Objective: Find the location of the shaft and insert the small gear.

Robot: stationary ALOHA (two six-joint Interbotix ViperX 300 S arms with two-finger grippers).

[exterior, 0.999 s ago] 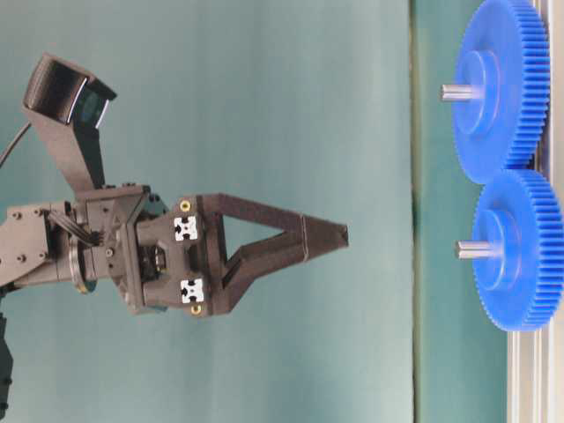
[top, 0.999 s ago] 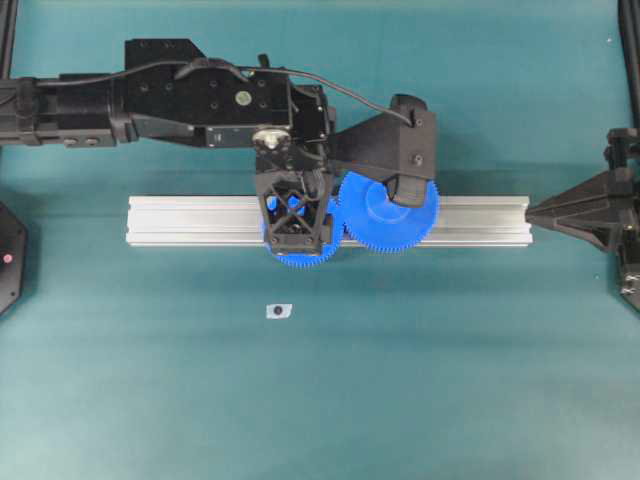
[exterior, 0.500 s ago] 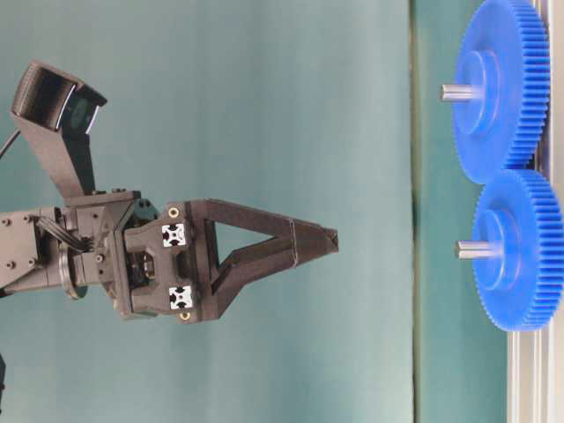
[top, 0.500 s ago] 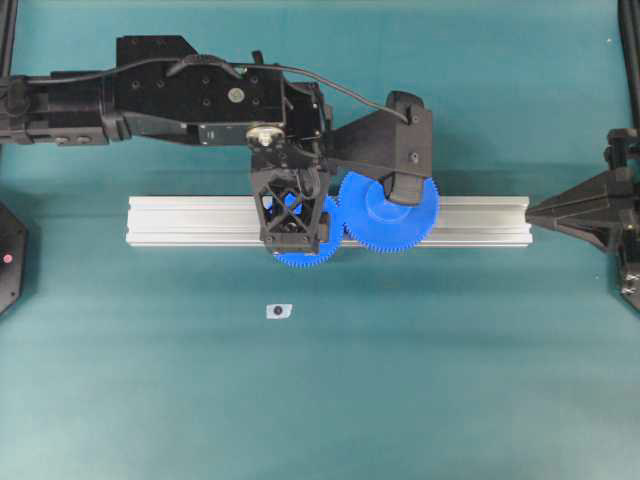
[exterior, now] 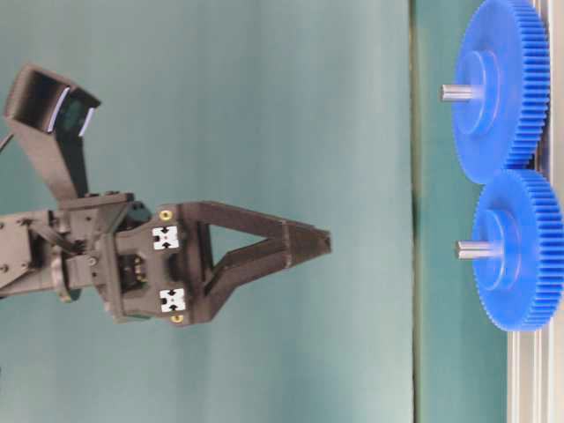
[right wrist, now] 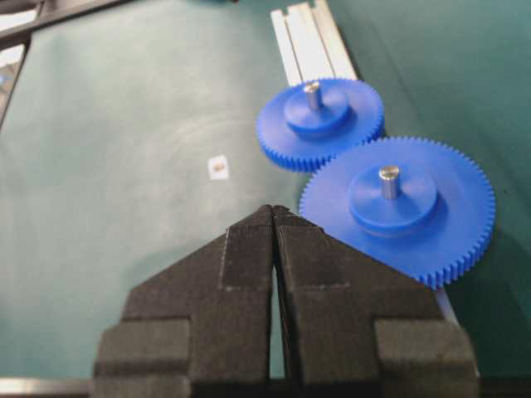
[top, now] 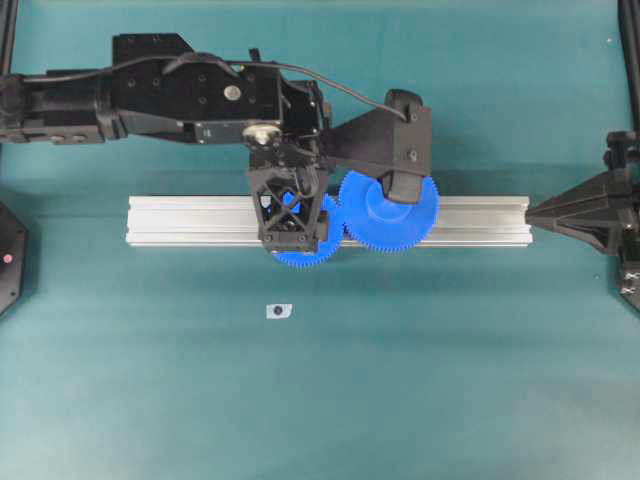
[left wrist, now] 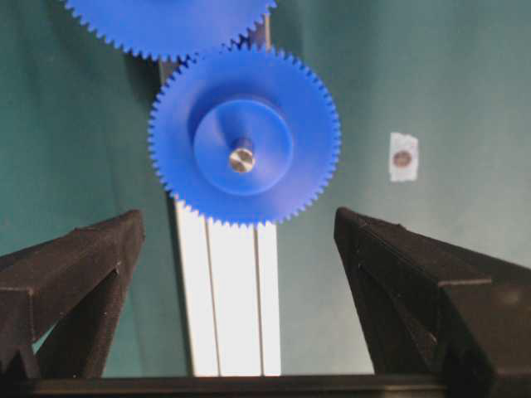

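Note:
The small gear (top: 300, 250) sits on the aluminium rail (top: 180, 220), meshed with the wider gear (top: 388, 212). A silvery pin tip (left wrist: 241, 156) shows in its hub (left wrist: 242, 145). A flat pale patch with a dark spot lies alone on the mat; it also shows in the left wrist view (left wrist: 403, 157). My left gripper (top: 297, 236) is open and empty. It hangs well above the small gear (exterior: 520, 251), as the table-level view of the gripper (exterior: 326, 240) shows. My right gripper (top: 533, 211) is shut and empty at the rail's right end.
The wider gear (right wrist: 398, 207) carries its own grey pin and sits next to the small gear (right wrist: 319, 124). The left arm's camera mount (top: 405, 140) overhangs the wider gear. Green mat (top: 450, 380) lies in front of the rail.
My left gripper has lifted further away from the small gear, still open, and drifted slightly toward the back. The gears, the shaft and the right arm have not moved.

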